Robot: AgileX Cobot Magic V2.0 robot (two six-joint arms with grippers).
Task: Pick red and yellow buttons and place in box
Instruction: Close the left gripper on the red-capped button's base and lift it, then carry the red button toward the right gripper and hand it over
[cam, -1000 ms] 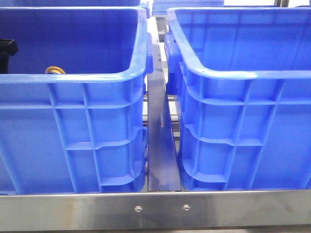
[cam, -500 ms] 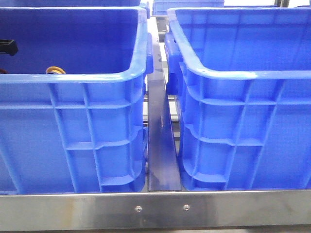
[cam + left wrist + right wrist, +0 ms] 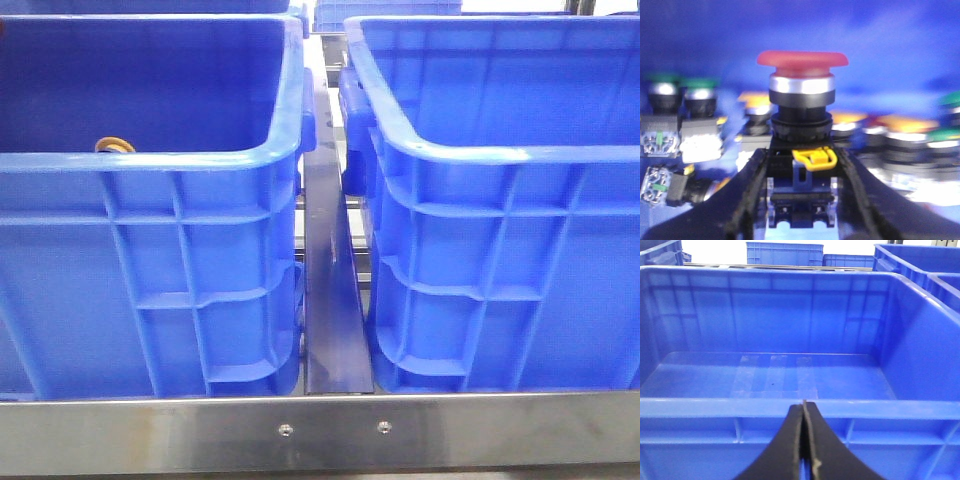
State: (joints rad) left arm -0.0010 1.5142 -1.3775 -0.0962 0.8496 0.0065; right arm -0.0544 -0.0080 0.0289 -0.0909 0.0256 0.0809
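In the left wrist view my left gripper (image 3: 802, 161) is shut on the black-and-blue body of a red button (image 3: 802, 59), whose mushroom cap stands upright above the fingers (image 3: 747, 185). Yellow buttons (image 3: 756, 99) lie blurred behind it among others. The front view shows only an orange-yellow button (image 3: 113, 145) peeking over the left crate's rim; neither gripper appears there. The box (image 3: 520, 153) is the right-hand crate. My right gripper (image 3: 803, 407) is shut with nothing in it, just outside the box's near rim (image 3: 715, 407).
The left blue crate (image 3: 200, 160) holds several green-capped buttons (image 3: 700, 92) and switch blocks. A metal rail (image 3: 335, 300) runs between the two crates, and a steel bar (image 3: 330, 430) crosses in front. More blue crates (image 3: 784, 252) stand behind.
The black gripper tip seen at the left edge inside the left crate in the front view has left that view. The crates have not moved.
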